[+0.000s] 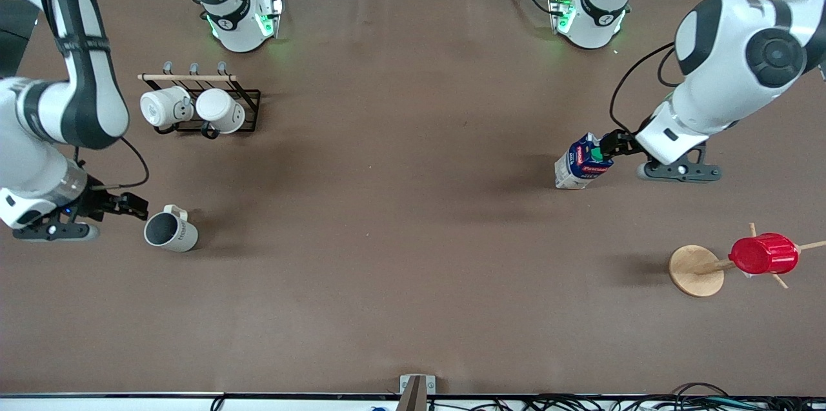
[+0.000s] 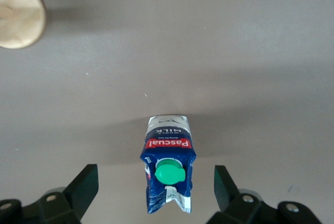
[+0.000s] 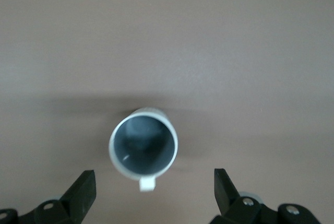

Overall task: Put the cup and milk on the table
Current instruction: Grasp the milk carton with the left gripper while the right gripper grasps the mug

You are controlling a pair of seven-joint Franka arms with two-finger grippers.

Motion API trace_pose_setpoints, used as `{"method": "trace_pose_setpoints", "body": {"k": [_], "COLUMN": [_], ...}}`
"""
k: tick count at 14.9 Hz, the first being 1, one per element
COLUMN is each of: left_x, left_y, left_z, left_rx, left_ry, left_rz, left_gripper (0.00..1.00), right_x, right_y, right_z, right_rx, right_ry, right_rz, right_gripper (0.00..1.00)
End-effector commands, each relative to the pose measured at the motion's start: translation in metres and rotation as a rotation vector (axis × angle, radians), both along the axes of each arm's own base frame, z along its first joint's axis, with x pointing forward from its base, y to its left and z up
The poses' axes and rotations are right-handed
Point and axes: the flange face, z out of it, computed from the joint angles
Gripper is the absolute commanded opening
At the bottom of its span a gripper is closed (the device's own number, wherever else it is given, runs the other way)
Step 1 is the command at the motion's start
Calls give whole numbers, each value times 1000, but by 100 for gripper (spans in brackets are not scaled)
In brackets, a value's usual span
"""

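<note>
The cup, off-white with a dark grey inside, stands upright on the brown table toward the right arm's end. My right gripper is open over the table just beside it. In the right wrist view the cup lies just ahead of the open gripper, untouched. The milk, blue and white with a green cap, stands on the table toward the left arm's end. My left gripper is open just above its top. In the left wrist view the carton sits between the spread fingers without touching them.
A black rack with a wooden bar holds two white mugs, farther from the front camera than the cup. A wooden stand carries a red ribbed cup, nearer the front camera than the milk; its round base also shows in the left wrist view.
</note>
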Motion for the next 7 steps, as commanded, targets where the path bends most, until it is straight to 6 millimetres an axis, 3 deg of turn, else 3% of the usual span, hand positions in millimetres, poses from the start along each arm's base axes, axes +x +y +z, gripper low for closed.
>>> {"method": "trace_pose_setpoints", "body": {"k": [1, 4, 7], "left_x": [-15, -28, -38], "left_y": [-3, 0, 2], "left_z": [-26, -59, -78], "left_rx": [7, 10, 16], "left_ry": [-13, -3, 21], "left_rz": [1, 1, -8], "left_gripper": [97, 97, 97], "right_x": [7, 9, 6], "right_y": [-4, -17, -16], "right_z": [-31, -60, -80], "right_rx": [-8, -21, -24], "right_ry": [-5, -10, -14], "right_rz": [29, 69, 75], "right_gripper": [100, 100, 98]}}
